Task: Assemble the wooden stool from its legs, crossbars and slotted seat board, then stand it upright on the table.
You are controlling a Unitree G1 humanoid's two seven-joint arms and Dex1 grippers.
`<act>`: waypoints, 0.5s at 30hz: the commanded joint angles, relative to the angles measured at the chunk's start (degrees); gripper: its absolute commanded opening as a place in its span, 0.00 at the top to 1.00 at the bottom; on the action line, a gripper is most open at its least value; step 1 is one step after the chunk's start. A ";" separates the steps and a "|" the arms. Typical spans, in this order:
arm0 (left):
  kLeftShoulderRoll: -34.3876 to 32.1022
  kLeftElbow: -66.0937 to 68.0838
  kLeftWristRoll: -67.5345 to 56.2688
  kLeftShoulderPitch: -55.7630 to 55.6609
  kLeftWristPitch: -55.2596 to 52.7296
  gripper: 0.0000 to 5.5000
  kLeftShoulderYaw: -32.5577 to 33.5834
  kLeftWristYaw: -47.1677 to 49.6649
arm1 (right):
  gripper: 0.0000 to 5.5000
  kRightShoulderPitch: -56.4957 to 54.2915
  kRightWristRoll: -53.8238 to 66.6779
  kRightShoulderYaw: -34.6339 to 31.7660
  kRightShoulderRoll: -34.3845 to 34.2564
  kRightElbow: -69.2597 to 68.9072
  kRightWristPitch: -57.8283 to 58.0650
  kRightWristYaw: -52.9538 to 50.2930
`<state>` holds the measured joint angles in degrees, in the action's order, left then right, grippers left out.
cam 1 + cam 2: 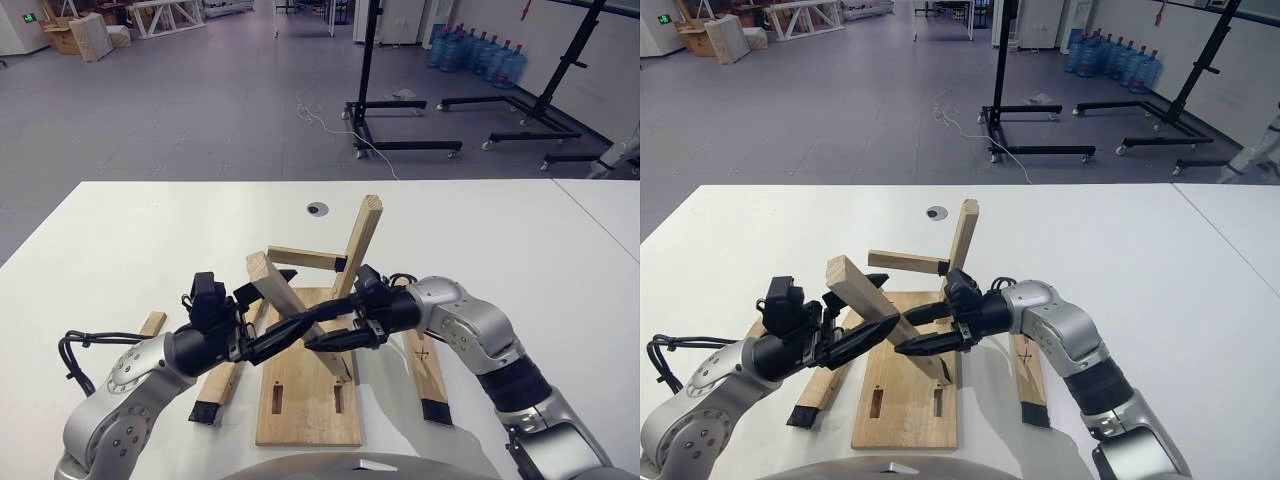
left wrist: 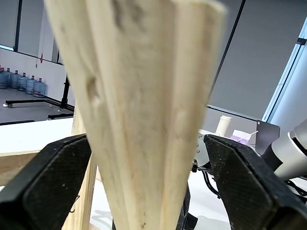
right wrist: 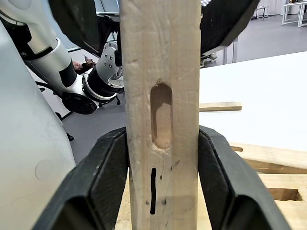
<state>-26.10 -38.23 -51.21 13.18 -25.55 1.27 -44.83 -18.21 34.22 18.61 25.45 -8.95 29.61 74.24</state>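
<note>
The slotted seat board (image 1: 300, 405) lies flat on the white table near the front edge. Above it a wooden leg (image 1: 275, 285) slants across. My left gripper (image 1: 303, 298) is shut on its upper part and my right gripper (image 1: 325, 327) is shut on it lower down. In the right wrist view black pads (image 3: 103, 182) press both sides of that leg (image 3: 163, 57) at its oval slot. A second leg (image 1: 364, 235) with a crossbar (image 1: 303, 258) joined to it rises tilted at the board's far end. Its foot is hidden behind the grippers.
One loose leg (image 1: 428, 372) with a black tip lies right of the board, another (image 1: 220, 388) lies left of it. A small wooden piece (image 1: 152, 323) rests farther left. A round hole (image 1: 317, 209) marks the table's far middle. The far and right table areas are bare.
</note>
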 commanded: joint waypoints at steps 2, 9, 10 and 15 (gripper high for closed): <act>-1.40 0.59 0.70 -0.37 -0.70 0.29 -0.84 -0.34 | 0.63 -2.15 -0.85 0.29 -0.56 0.64 -0.84 0.53; 0.13 1.97 1.53 -2.37 0.45 0.48 -1.12 0.91 | 0.63 -2.67 -2.30 0.54 0.30 1.70 -1.88 2.01; 0.42 2.08 1.44 -2.51 0.70 0.51 -1.18 0.78 | 0.63 -2.88 -2.57 0.55 0.17 2.13 -2.09 2.07; 0.66 2.29 1.62 -2.09 1.13 0.62 -2.12 -0.82 | 0.63 -3.16 -4.62 1.12 -0.07 3.89 -3.76 2.15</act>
<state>-25.28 -36.39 -49.96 11.14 -24.70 -0.10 -44.82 -19.83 30.87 19.80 25.49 -5.64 26.66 76.64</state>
